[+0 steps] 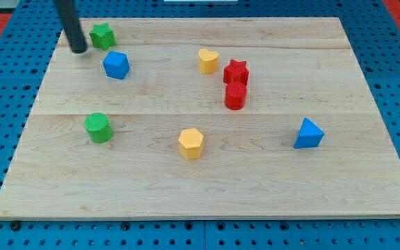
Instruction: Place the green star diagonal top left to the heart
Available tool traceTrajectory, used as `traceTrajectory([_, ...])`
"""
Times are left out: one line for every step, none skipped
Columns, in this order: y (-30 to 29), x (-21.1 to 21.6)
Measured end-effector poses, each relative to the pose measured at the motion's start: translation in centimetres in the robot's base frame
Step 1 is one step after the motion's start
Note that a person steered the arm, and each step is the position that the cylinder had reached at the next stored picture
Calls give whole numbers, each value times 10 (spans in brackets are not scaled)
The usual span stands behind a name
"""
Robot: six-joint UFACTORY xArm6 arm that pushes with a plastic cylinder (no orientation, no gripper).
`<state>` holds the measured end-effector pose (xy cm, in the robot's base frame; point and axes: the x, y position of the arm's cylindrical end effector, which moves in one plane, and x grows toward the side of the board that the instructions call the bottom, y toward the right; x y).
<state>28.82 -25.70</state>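
Observation:
The green star lies near the view's top left corner of the wooden board. The yellow heart lies to its right, near the board's top centre. My tip rests on the board just left of the green star and slightly below it, close to it; whether it touches the star cannot be told. The dark rod rises from the tip toward the view's top.
A blue block sits just below and right of the green star. A red star and a red cylinder sit right of the heart. A green cylinder, a yellow hexagon and a blue triangle lie lower down.

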Motion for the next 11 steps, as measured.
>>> traceTrajectory([-43, -5])
traceTrajectory([-44, -17])
traceTrajectory([-37, -28])
traceTrajectory([-5, -28])
traceTrajectory([20, -28])
traceTrajectory([50, -26])
traceTrajectory([-1, -42])
traceTrajectory([113, -42])
traceTrajectory([208, -25])
traceTrajectory([179, -3])
traceTrajectory([256, 16])
